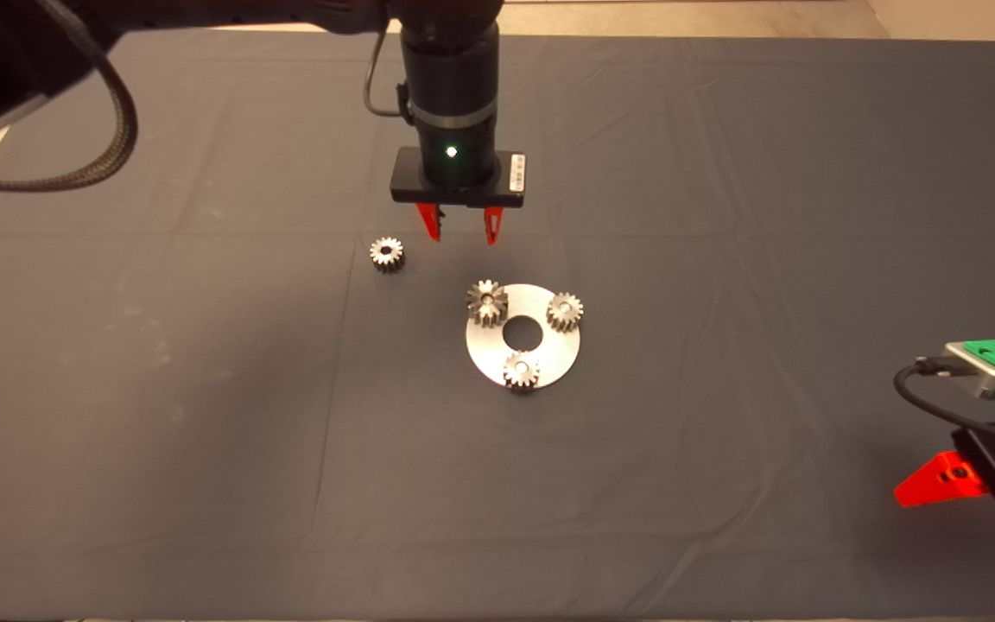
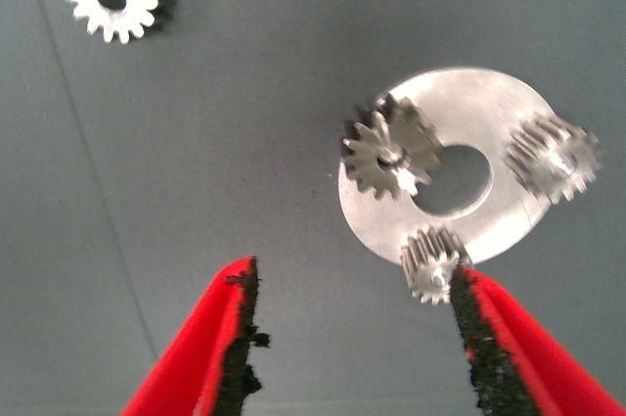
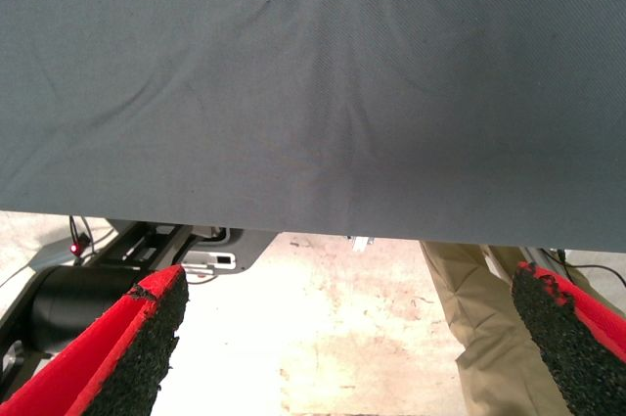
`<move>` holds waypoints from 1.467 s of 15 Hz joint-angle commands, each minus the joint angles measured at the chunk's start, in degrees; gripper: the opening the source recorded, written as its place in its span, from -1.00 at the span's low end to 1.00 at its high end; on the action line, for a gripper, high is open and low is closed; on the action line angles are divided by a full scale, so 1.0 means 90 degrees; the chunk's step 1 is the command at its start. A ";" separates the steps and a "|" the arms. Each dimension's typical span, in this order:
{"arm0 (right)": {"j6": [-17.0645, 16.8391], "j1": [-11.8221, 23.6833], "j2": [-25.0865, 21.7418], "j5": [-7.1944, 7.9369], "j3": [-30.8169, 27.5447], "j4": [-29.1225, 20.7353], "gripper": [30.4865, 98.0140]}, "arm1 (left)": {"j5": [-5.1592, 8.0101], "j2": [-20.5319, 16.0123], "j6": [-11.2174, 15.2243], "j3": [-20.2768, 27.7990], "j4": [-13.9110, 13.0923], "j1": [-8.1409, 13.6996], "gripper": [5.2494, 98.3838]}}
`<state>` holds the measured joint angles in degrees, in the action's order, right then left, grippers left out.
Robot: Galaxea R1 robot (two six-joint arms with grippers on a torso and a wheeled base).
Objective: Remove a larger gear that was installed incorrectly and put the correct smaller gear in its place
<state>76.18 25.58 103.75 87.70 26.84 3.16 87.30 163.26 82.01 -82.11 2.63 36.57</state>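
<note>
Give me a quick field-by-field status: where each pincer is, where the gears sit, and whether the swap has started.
left pincer: open, empty, hovering above the mat just beyond the round plate
right pincer: open, empty, parked at the mat's near right edge
larger gear: on the plate, on the side nearest the left pincer, not yet removed
smaller gear: loose on the mat, left of the plate
other gears: two small ones on the plate
swap: not begun
person: a trouser leg beyond the mat, seen from the right wrist
</note>
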 commanded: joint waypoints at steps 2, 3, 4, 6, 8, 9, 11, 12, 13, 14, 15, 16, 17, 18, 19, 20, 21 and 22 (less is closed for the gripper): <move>-0.0056 0.0127 -0.0065 0.0811 -0.0360 0.0167 0.69 | 0.0856 0.0251 0.0936 -0.0536 0.0494 -0.0350 0.00; -0.0056 0.0127 -0.0029 0.0811 -0.0357 0.0167 0.69 | 0.0856 0.0284 0.0946 -0.0553 0.0586 -0.0497 0.06; -0.0056 0.0127 -0.0003 0.0811 -0.0341 0.0167 0.69 | 0.0856 0.0284 0.0956 -0.0553 0.0596 -0.0610 0.06; -0.0056 0.0127 0.0020 0.0811 -0.0347 0.0167 0.69 | 0.0856 0.0381 0.0946 -0.0542 0.0606 -0.0694 0.16; -0.0046 0.0127 -0.0009 0.0811 -0.0387 0.0157 0.69 | 0.0856 0.0455 0.0951 -0.0475 0.0606 -0.0694 0.25; -0.0046 0.0127 -0.0019 0.0811 -0.0387 0.0157 0.69 | 0.0856 0.0470 0.0965 -0.0465 0.0606 -0.0704 0.27; -0.0046 0.0127 0.0010 0.0811 -0.0387 0.0167 0.69 | 0.0856 0.0499 0.0961 -0.0407 0.0635 -0.0713 0.27; -0.0046 0.0127 0.0040 0.0811 -0.0377 0.0167 0.69 | 0.0856 0.0499 0.0947 -0.0377 0.0714 -0.0723 0.27; -0.0037 0.0127 0.0079 0.0811 -0.0348 0.0167 0.69 | 0.0847 0.0509 0.0936 -0.0397 0.0743 -0.0723 0.31; -0.0037 0.0127 0.0128 0.0811 -0.0328 0.0167 0.69 | 0.0833 0.0509 0.0927 -0.0416 0.0743 -0.0723 0.37; -0.0037 0.0127 0.0128 0.0811 -0.0328 0.0167 0.69 | 0.0794 0.0509 0.0929 -0.0426 0.0743 -0.0723 0.37; -0.0037 0.0127 0.0128 0.0811 -0.0328 0.0167 0.69 | 0.0740 0.0517 0.0936 -0.0416 0.0743 -0.0723 0.42; -0.0037 0.0127 0.0128 0.0811 -0.0318 0.0167 0.69 | 0.0715 0.0518 0.0946 -0.0397 0.0743 -0.0723 0.48; -0.0037 0.0128 0.0128 0.0811 -0.0318 0.0167 0.69 | 0.0639 0.0518 0.0956 -0.0377 0.0752 -0.0733 0.48; -0.0037 0.0127 0.0128 0.0811 -0.0318 0.0167 0.69 | 0.0545 0.0518 0.0956 -0.0367 0.0782 -0.0752 0.48; -0.0017 0.0127 0.0137 0.0811 -0.0328 0.0167 0.69 | 0.0496 0.0518 0.0966 -0.0338 0.0801 -0.0801 0.48; -0.0014 0.0127 0.0138 0.0811 -0.0328 0.0167 0.69 | 0.0463 0.0513 0.0975 -0.0315 0.0838 -0.0830 0.48; -0.0007 0.0127 0.0137 0.0811 -0.0328 0.0167 0.69 | 0.0427 0.0518 0.0976 -0.0280 0.1026 -0.0869 0.48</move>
<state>76.02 25.74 104.61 87.68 24.05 3.17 87.13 167.62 90.27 -86.10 8.87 29.35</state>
